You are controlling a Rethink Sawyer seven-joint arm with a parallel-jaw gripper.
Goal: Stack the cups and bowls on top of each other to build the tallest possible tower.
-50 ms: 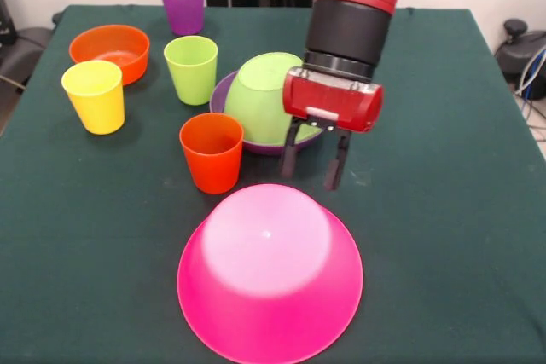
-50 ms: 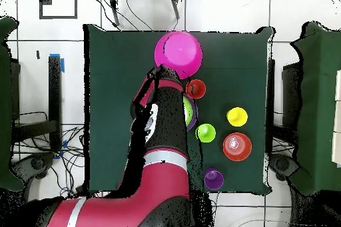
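**A:** Cups first: where do you see them?

**B:** You have four upright on the green table (image 1: 444,125). The purple cup (image 1: 182,2) stands at the far edge, the lime green cup (image 1: 192,68) nearer the middle, the yellow cup (image 1: 95,95) to its left in the front view, and the orange-red cup (image 1: 212,151) closest to the camera of the four.

**A:** And the bowls?

**B:** Your big pink bowl (image 1: 270,272) sits upside down at the near side, just in front of the orange-red cup. The lime green bowl (image 1: 266,95) lies tilted, mouth down, inside the purple bowl (image 1: 223,91), which sits upright. The orange bowl (image 1: 109,51) stands upright, alone, just behind the yellow cup.

**A:** What about your claw?

**B:** The gripper (image 1: 312,162) hangs over the table, in front and to the right of the purple bowl, just behind the pink bowl. Its two dark fingers (image 1: 291,149) are spread apart and hold nothing. From overhead, your arm (image 2: 160,164) covers most of the nested bowls.
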